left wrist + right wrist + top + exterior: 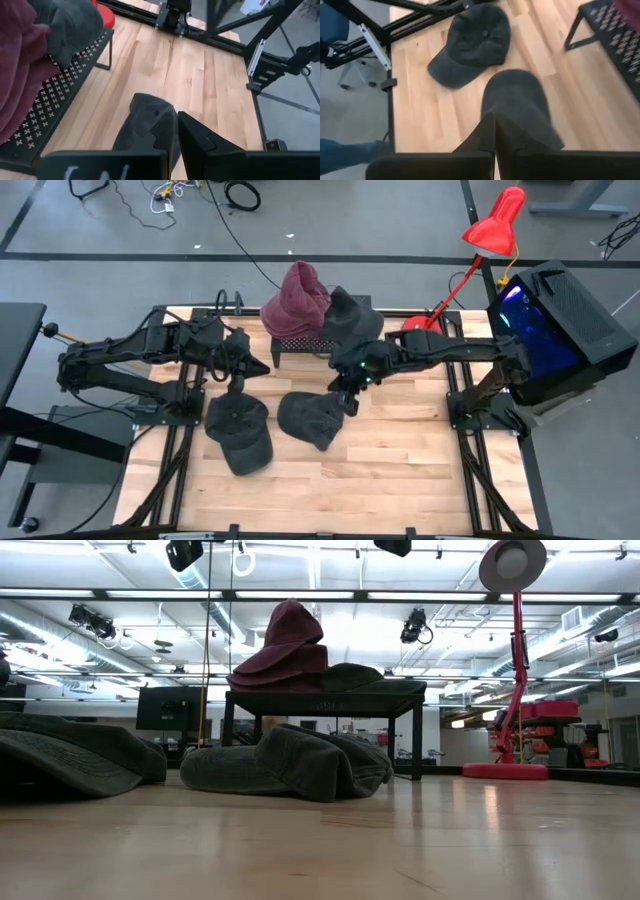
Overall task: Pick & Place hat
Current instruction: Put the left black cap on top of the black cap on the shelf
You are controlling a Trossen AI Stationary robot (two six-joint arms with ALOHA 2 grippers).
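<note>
A dark grey soft hat (312,418) lies crumpled on the wooden table, in front of a low black rack (300,345). A dark baseball cap (240,430) lies flat to its left. A maroon hat (297,298) and another dark hat (352,315) rest on the rack's top. My right gripper (495,137) hangs shut in the air over the soft hat's (517,105) right edge, holding nothing. My left gripper (176,135) hovers shut above the table near the rack's left end (60,100), also holding nothing. Neither gripper shows in the low view.
A red desk lamp (490,230) stands at the back right, its base (420,323) beside the rack. A black box with blue light (560,320) sits off the table's right edge. Bare wood (380,480) spreads across the near half of the table.
</note>
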